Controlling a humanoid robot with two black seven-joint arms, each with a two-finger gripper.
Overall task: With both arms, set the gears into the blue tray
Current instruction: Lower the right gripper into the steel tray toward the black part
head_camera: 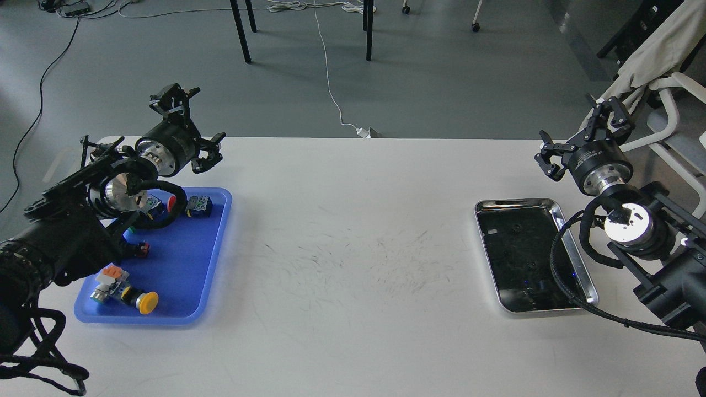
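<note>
The blue tray (182, 259) lies at the table's left and holds several coloured-cap push-button switches; I make out no gears in it. My left gripper (193, 129) hovers over the tray's far edge, open, with nothing between its fingers. My right gripper (582, 135) hangs open and empty beyond the far right corner of the silver tray (515, 203). On that tray's dark bottom, faint small round shapes may be gears (515, 227), but they are hard to tell against it.
A yellow-capped switch (144, 301) sits near the blue tray's front, a red-capped one (172, 202) at its back under my left arm. The white table (353, 264) spreads between the trays. My right arm's cable (557, 270) drapes over the silver tray. A chair (678, 110) stands at right.
</note>
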